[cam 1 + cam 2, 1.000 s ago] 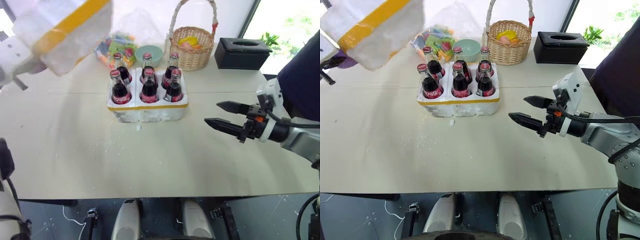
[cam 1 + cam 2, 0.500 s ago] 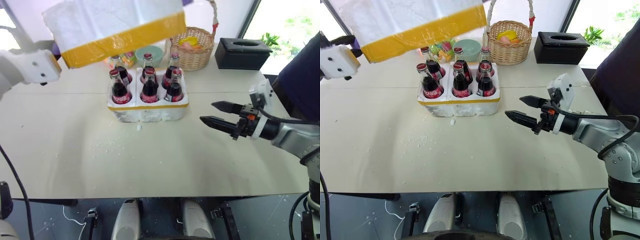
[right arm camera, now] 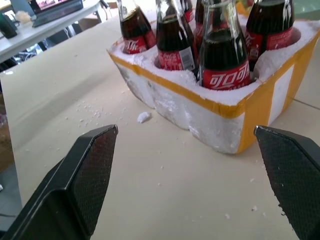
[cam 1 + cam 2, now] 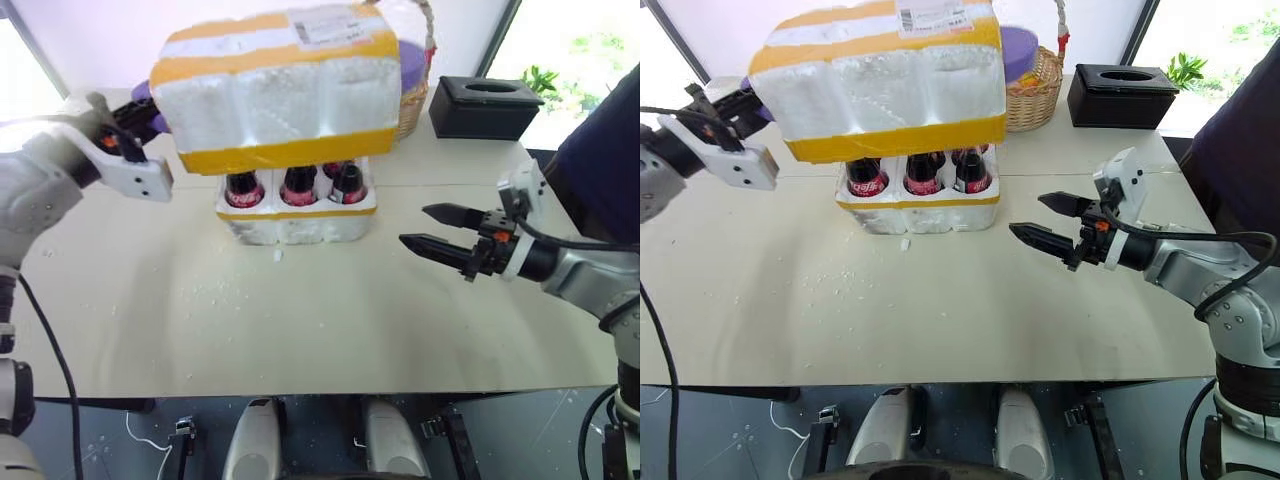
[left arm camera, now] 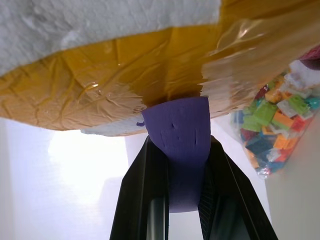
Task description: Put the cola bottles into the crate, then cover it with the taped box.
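Left gripper (image 5: 177,165) clamps taped box (image 4: 280,85) | above crate (image 4: 297,215)

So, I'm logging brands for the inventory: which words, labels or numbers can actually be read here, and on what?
"可口可乐": red label of the nearest small glass cola bottle, in white characters.
"Coca-Cola" script: red label of the neighbouring bottle, partly turned away.
White shipping label on the large taped white styrofoam box: print too small to read.

The taped box (image 4: 282,88) hangs over the cola bottles (image 4: 290,184) standing in the crate (image 4: 296,218), basket (image 4: 413,100) behind.
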